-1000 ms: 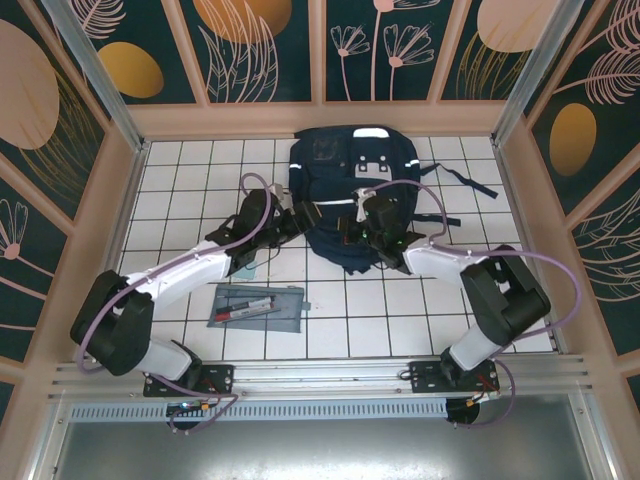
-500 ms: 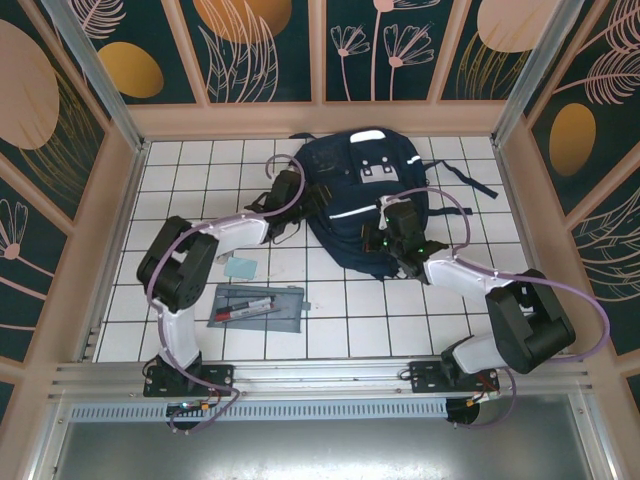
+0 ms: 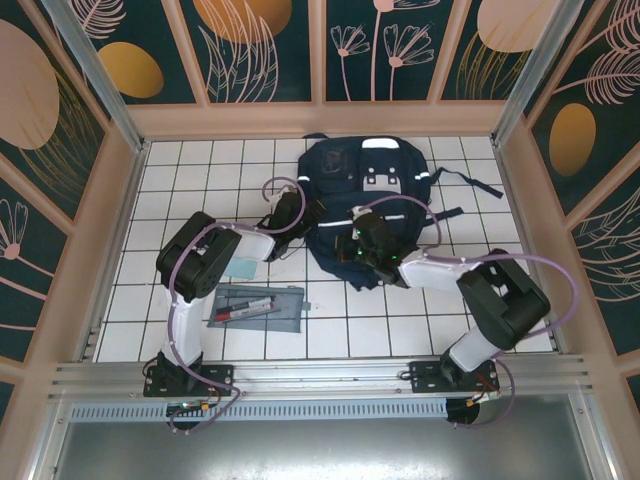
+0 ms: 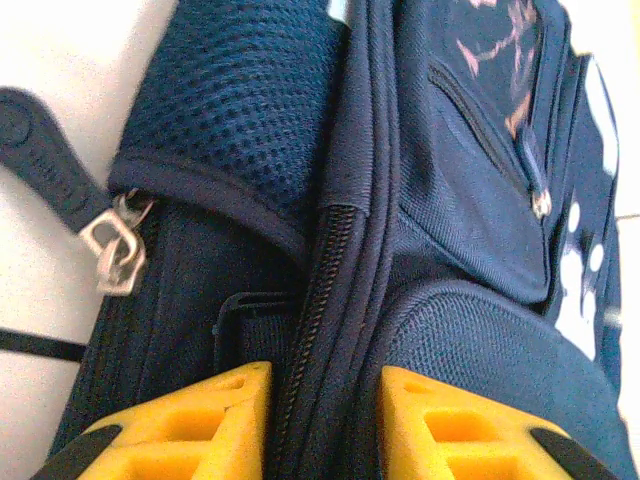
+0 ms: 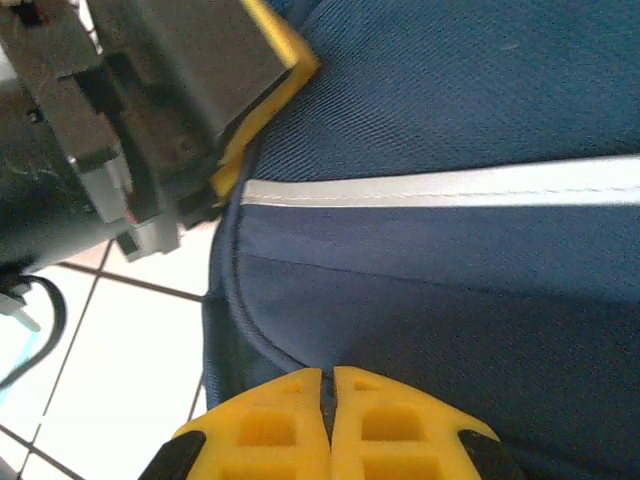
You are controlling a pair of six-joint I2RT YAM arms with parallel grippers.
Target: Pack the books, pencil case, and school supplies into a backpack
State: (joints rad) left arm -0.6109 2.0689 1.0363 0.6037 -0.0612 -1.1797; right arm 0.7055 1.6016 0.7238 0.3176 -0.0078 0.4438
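Backpack [image 3: 385,190] sits right at both grippers. The zip line [image 4: 322,280] runs straight ahead between the narrow jaws of your left gripper [image 4: 325,420]. You cannot tell if they pinch it. Your right gripper [image 5: 328,405] is closed tight at the bag's edge.

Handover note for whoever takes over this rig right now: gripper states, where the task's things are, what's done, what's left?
The left gripper has its fingers on either side of a zip seam on the backpack. The zip looks closed. Fabric fills the gap, so a firm grip is not certain.
The right gripper is shut against the backpack's front, below a white stripe.
The pencil case lies flat on the table near the front edge. The blue-green square lies just beyond it.
Done: neither is packed.
Left: open the backpack, then load both.
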